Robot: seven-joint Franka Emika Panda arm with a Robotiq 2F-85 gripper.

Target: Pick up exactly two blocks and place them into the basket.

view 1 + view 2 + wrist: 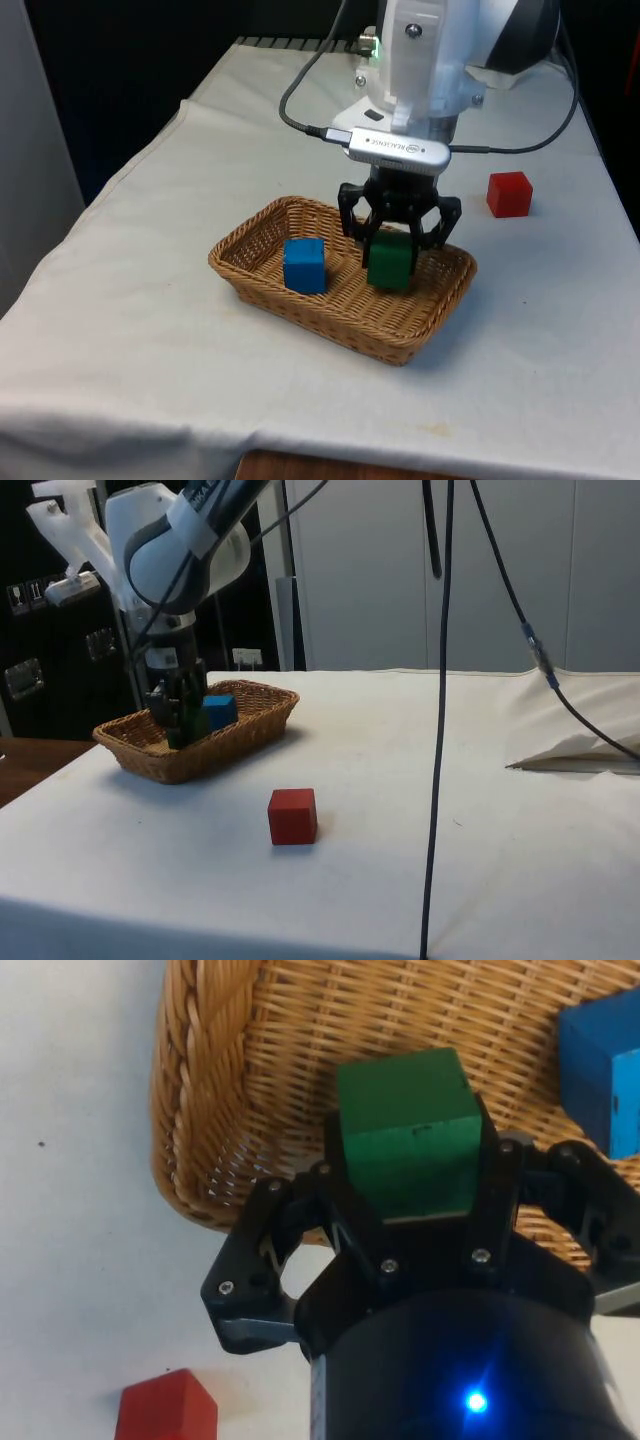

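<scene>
A wicker basket (330,322) sits in the middle of the table, also seen from the side (190,764) and from the wrist (190,1090). A blue block (304,265) (221,710) (605,1060) lies inside it. My gripper (394,250) (182,720) (415,1175) reaches down into the basket and is shut on a green block (389,270) (405,1110), which is low over the basket's floor at the front view's right end. A red block (509,194) (292,816) (168,1410) rests on the cloth outside the basket.
A black cable (440,730) hangs down across the side view. The white cloth (150,300) lies bare around the basket, with a fold (570,750) in it at the side view's right.
</scene>
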